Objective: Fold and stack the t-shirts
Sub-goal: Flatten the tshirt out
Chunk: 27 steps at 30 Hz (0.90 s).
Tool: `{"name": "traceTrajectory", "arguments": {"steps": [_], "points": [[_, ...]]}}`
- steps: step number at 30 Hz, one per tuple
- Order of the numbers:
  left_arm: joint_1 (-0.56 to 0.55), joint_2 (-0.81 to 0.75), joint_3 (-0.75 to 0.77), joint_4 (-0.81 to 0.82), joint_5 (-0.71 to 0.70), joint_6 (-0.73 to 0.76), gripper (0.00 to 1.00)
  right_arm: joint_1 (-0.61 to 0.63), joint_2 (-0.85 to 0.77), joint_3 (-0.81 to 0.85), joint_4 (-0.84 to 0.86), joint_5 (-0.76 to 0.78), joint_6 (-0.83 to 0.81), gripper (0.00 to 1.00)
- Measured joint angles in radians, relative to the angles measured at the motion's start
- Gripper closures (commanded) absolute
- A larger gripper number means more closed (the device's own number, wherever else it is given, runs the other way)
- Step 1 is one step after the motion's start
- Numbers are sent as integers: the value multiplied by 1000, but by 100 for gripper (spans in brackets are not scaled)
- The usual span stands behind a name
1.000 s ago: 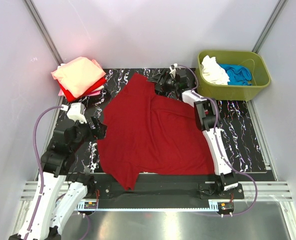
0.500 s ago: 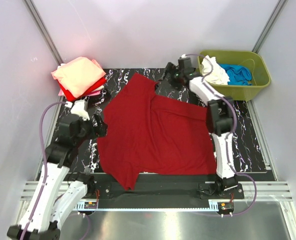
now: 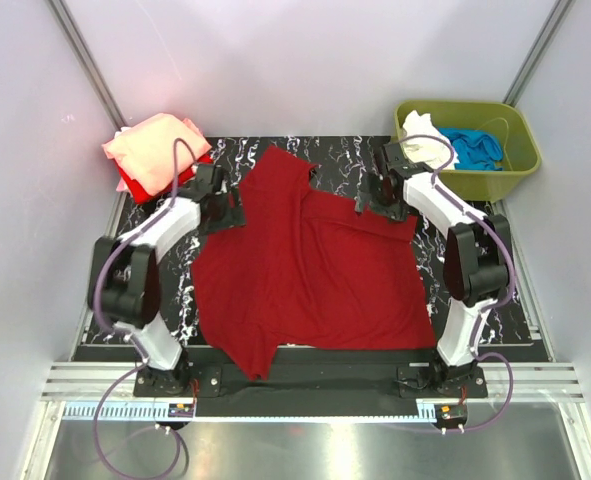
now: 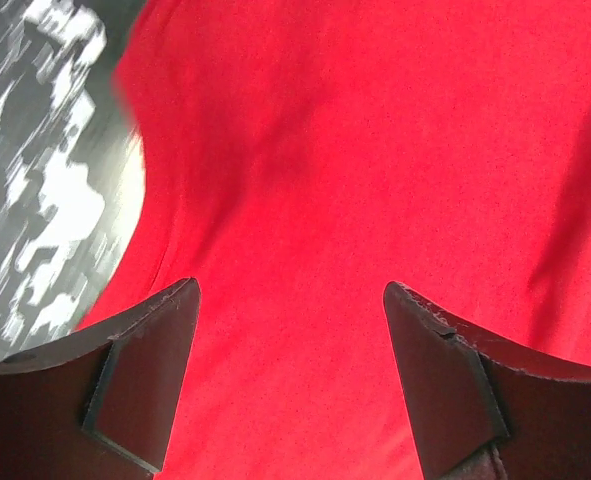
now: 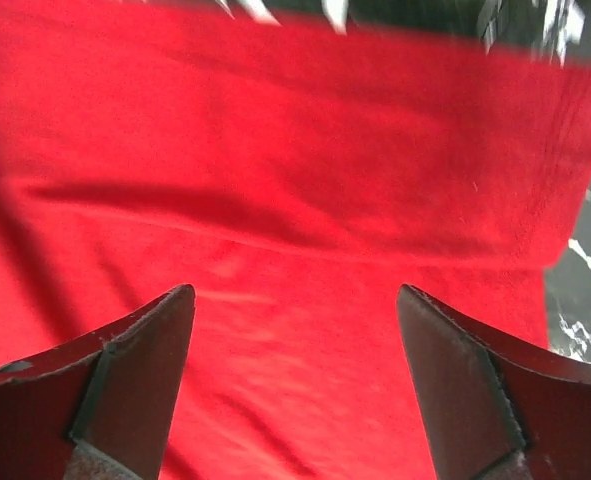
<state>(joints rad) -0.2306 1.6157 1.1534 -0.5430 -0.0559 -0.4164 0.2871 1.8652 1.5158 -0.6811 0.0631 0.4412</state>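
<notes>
A dark red t-shirt [image 3: 305,270] lies spread on the black marbled mat [image 3: 485,300], one sleeve pointing to the back. My left gripper [image 3: 231,211] hovers over the shirt's upper left edge, open; in the left wrist view its jaws [image 4: 290,292] stand wide over red cloth [image 4: 375,150] with nothing between them. My right gripper [image 3: 371,205] is at the shirt's upper right edge, also open; in the right wrist view [image 5: 295,292] a fold and hem of the shirt [image 5: 275,180] lie just ahead of its fingers.
Folded t-shirts [image 3: 153,150] are stacked at the back left, salmon-pink on top of red. An olive-green tub [image 3: 515,165] at the back right holds a white shirt [image 3: 425,140] and a blue one [image 3: 472,147]. White walls close in on three sides.
The left gripper has swung from the mat's left side up to the shirt's upper left edge. The right gripper has come from the back, near the tub, down onto the shirt's upper right edge.
</notes>
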Motion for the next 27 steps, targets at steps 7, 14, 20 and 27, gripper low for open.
{"name": "traceTrajectory", "arguments": {"steps": [7, 14, 20, 27], "points": [[-7, 242, 113, 24, 27, -47, 22, 0, 179, 48, -76, 9, -37, 14], [-10, 230, 28, 76, 27, -82, 22, 0, 345, 232, -131, 32, -72, 14], [3, 28, -232, 188, 32, -167, 22, 1, 425, 363, -182, 33, -84, 14], [26, -158, -411, 173, 24, -243, 22, 1, 541, 572, -257, 30, -106, 10]]}}
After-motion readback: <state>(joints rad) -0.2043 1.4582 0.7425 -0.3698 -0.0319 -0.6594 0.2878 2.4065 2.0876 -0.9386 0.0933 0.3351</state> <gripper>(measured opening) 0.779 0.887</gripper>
